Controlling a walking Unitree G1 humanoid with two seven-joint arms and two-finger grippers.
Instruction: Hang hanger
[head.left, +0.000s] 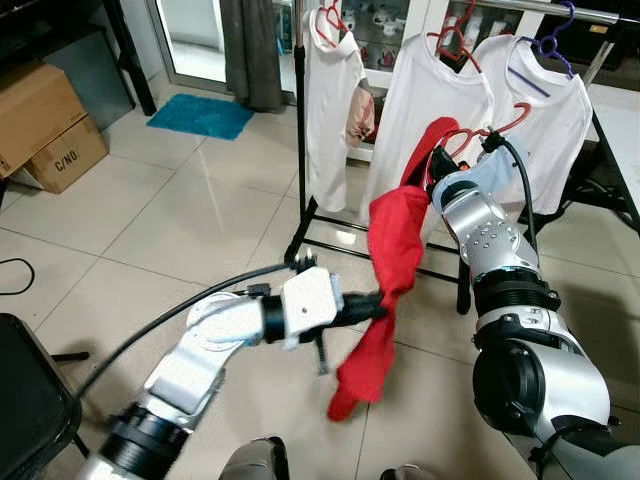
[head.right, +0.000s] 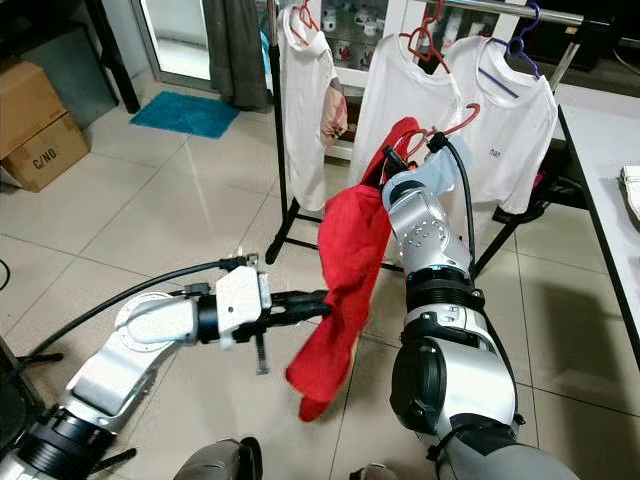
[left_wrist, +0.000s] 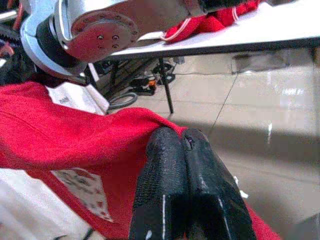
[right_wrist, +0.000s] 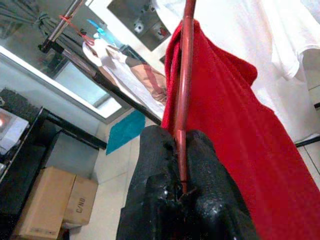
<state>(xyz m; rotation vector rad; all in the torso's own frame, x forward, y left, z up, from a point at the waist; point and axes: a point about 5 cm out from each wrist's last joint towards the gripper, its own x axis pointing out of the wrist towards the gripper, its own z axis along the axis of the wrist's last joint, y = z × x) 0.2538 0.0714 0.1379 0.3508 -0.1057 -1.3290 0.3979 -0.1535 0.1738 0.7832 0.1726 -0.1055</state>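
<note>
While your right end effector (right_wrist: 181, 165) is clenching the red hanger (right_wrist: 185, 75) below the rack's rail (head.left: 520, 8), your left end effector (head.left: 378, 303) is pinching the red shirt (head.left: 392, 250), keeping it draped for hanging.

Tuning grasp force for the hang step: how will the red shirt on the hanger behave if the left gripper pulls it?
Likely floppy: the red shirt sags in folds below the red hanger. Probably light, since the left gripper pinches just one fold and the rest dangles. It may slide along the thin hanger, which the right gripper clamps, as it sits bunched to one side.
</note>
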